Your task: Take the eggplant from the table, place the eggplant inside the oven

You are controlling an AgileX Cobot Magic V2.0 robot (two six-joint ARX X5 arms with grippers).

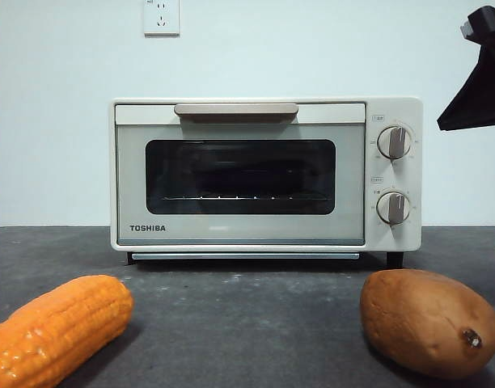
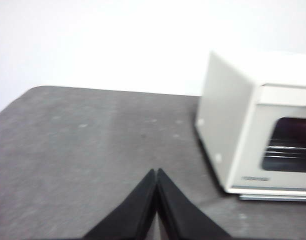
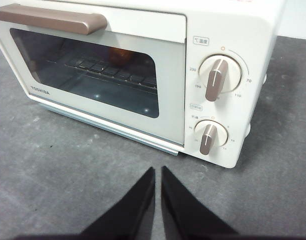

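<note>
1. The oven stands at the far middle of the table with its door shut and its handle up along the top edge, so nothing can go in until that door is pulled down.
2. The eggplant shows as a dark shape on the rack behind the oven's glass.
3. A corn cob lies near left and a sweet potato near right, both apart from the oven and leaving the stretch in front of the door free.
4. The right claw hangs just in front of the oven's knobs, its jaws nearly together and holding nothing, probably placed to reach for the handle.
5. The left claw is moving off the oven's left side over bare table, jaws pressed closed and empty.
6. A dark arm tip shows at the top right of the front view.
</note>
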